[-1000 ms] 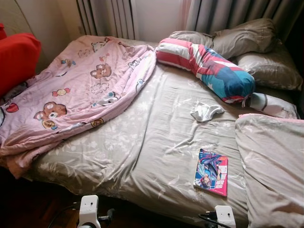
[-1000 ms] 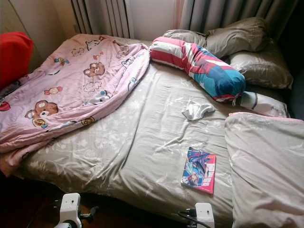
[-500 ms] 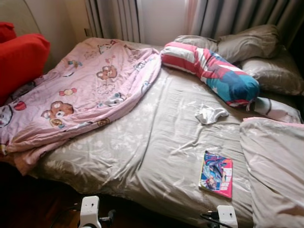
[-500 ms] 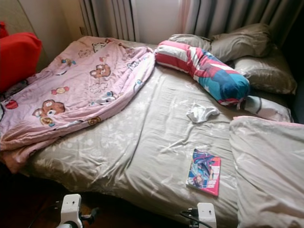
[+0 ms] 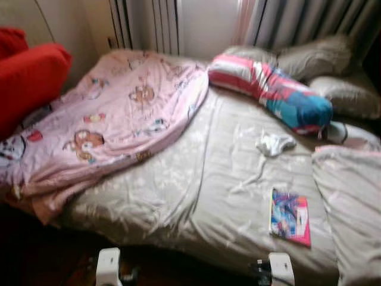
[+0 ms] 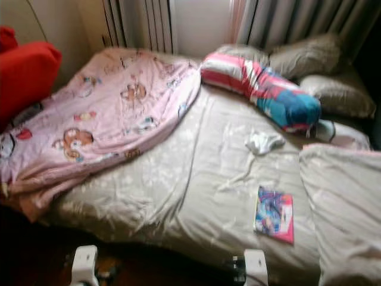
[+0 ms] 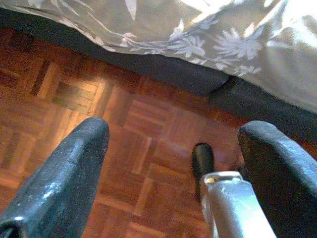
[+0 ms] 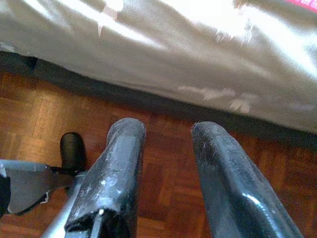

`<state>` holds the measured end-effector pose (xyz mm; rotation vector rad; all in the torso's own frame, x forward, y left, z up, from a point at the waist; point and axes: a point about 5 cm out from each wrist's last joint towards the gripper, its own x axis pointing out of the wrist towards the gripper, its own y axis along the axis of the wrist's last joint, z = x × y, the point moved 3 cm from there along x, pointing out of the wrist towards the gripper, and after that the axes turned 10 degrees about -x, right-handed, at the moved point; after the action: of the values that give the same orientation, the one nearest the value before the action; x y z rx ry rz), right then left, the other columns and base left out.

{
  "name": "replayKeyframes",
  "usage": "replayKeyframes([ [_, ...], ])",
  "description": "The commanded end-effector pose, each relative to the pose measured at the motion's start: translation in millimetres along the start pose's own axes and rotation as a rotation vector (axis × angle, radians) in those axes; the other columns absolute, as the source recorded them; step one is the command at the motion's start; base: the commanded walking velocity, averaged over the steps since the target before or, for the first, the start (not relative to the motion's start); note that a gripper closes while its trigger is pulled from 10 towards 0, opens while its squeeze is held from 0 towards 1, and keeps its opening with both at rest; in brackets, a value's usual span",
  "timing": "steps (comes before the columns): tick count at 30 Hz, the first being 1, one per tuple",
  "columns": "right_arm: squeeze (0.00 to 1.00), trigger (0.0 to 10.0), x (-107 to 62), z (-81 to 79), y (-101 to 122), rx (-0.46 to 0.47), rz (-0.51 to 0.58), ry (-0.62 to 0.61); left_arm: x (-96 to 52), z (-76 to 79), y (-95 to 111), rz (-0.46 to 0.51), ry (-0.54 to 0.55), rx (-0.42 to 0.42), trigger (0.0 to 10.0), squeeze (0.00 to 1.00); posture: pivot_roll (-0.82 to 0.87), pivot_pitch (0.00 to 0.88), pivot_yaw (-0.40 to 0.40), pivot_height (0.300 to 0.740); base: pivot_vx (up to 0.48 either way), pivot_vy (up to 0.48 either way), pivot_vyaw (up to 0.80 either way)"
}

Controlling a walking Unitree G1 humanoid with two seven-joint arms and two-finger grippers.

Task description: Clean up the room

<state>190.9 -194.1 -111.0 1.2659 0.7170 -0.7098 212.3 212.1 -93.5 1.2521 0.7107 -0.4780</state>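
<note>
A grey floral bed (image 5: 196, 179) lies before me. On it rest a rumpled pink bear-print blanket (image 5: 113, 119), a small white crumpled cloth (image 5: 274, 143) and a colourful book (image 5: 290, 216) near the front right. My left gripper (image 7: 173, 163) hangs open above the parquet floor (image 7: 124, 134) by the bed's edge. My right gripper (image 8: 163, 148) also hangs over the floor, its fingers (image 8: 116, 168) held slightly apart. Both white wrists (image 5: 108, 268) show at the bottom of the eye views.
A striped red, white and blue bolster (image 5: 268, 92) and grey pillows (image 5: 315, 56) lie at the head. A large grey blanket (image 5: 351, 190) sits at right. Something red (image 5: 30, 77) stands at left. Curtains (image 5: 297, 21) hang behind.
The whole picture has shifted right and down and turned blurry, so the camera has moved. Nothing on the bed has changed place, and both arms still hang low.
</note>
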Motion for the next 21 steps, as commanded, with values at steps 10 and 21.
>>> replayKeyframes([
  [10, 0.0, 10.0, -1.4, -2.0, -8.0, 0.017, -0.027, -0.003, -3.8, -10.3, -10.3, -0.043, 0.027, -0.002, 10.0, 0.0, 0.08, 0.075, 0.003, 0.74, 0.0, 0.48, 0.0],
  [21, 0.0, 10.0, -1.3, -0.7, -7.5, 0.017, -0.025, -0.008, -3.5, -10.2, -11.2, -0.052, 0.03, 0.0, 10.0, 0.0, 0.08, 0.07, 0.002, 0.74, 0.0, 0.48, 0.0],
])
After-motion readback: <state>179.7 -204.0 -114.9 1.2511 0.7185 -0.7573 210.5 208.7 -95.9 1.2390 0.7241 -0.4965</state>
